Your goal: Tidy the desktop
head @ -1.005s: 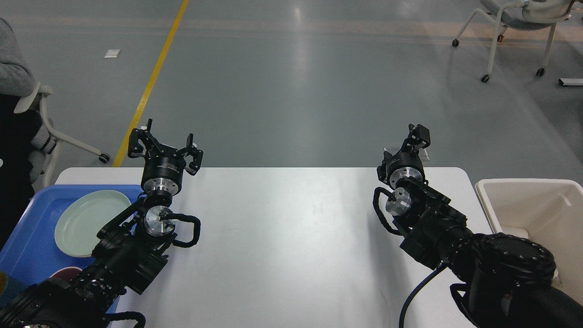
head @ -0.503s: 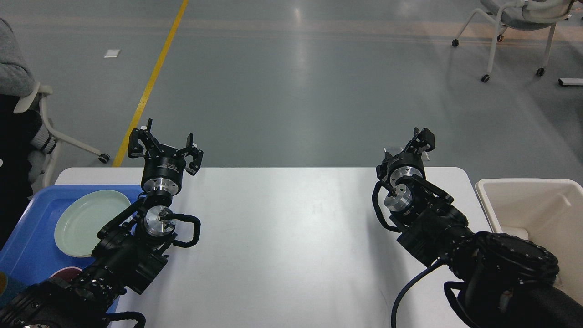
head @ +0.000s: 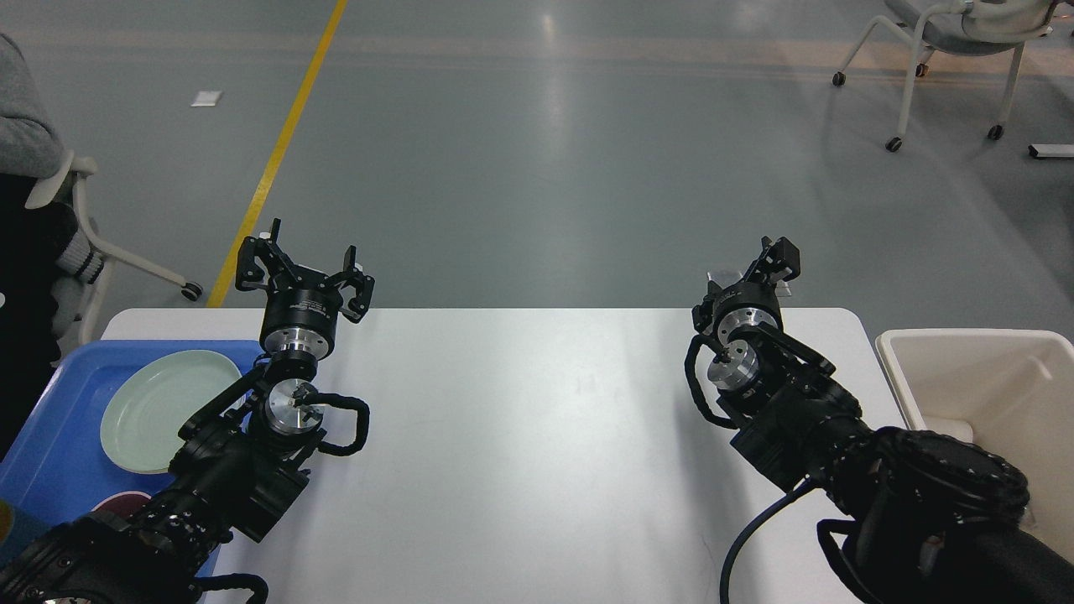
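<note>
The white desktop (head: 537, 436) fills the lower half of the head view, and its middle is bare. My left gripper (head: 306, 267) is held above the far left edge of the desktop, its two fingers spread open with nothing between them. My right gripper (head: 777, 260) is held above the far right edge, turned side-on and dark. Its fingers cannot be told apart, and nothing shows in it.
A blue tray (head: 50, 419) sits at the left edge and holds a pale green plate (head: 159, 411) and a dark red round item (head: 117, 503), partly hidden by my left arm. A beige bin (head: 990, 377) stands at the right. Chairs and a seated person are beyond the table.
My right gripper has turned and shifted slightly right and down over the first half second, then held still. The left arm has not moved.
</note>
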Action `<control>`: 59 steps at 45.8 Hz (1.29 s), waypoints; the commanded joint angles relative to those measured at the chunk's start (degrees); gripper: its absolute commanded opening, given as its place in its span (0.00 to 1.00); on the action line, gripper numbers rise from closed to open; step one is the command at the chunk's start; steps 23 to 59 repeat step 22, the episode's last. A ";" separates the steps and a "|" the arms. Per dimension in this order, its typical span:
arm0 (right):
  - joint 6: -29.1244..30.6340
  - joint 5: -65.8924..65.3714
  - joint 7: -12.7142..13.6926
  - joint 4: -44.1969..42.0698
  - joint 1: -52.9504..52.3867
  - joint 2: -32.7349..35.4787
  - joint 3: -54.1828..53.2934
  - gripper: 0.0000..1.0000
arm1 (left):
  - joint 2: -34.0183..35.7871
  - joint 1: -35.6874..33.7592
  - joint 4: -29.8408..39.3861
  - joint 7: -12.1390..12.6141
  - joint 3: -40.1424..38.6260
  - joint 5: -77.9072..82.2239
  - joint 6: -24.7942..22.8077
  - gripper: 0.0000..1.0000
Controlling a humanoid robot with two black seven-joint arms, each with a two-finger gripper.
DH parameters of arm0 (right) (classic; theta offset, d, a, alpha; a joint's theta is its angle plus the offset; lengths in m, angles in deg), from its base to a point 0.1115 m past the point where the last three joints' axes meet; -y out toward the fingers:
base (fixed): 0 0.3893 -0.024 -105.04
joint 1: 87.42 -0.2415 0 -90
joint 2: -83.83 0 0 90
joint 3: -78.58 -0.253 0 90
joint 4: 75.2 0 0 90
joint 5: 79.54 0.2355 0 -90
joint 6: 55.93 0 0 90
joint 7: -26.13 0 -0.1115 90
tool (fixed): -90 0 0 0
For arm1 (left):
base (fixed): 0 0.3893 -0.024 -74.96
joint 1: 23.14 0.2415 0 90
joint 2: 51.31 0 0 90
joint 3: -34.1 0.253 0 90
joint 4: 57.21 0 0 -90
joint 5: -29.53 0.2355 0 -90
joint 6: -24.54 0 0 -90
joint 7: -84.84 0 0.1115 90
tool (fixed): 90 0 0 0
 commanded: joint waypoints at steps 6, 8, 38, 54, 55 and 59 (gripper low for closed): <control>0.79 -0.16 -0.94 0.93 0.88 -0.88 0.75 1.00 | 0.00 -0.06 0.00 0.00 0.00 0.00 0.03 1.00; 0.44 -0.16 -1.90 1.45 1.06 -1.32 0.84 1.00 | 0.00 -0.06 0.00 0.00 0.00 0.00 0.03 1.00; 0.61 -0.25 -3.49 1.72 1.14 -1.33 1.10 1.00 | 0.00 0.03 0.00 0.00 0.00 0.00 0.03 1.00; 0.61 -0.25 -3.49 1.72 1.14 -1.33 1.10 1.00 | 0.00 0.03 0.00 0.00 0.00 0.00 0.03 1.00; 0.61 -0.25 -3.49 1.72 1.14 -1.33 1.10 1.00 | 0.00 0.03 0.00 0.00 0.00 0.00 0.03 1.00; 0.61 -0.25 -3.49 1.72 1.14 -1.33 1.10 1.00 | 0.00 0.03 0.00 0.00 0.00 0.00 0.03 1.00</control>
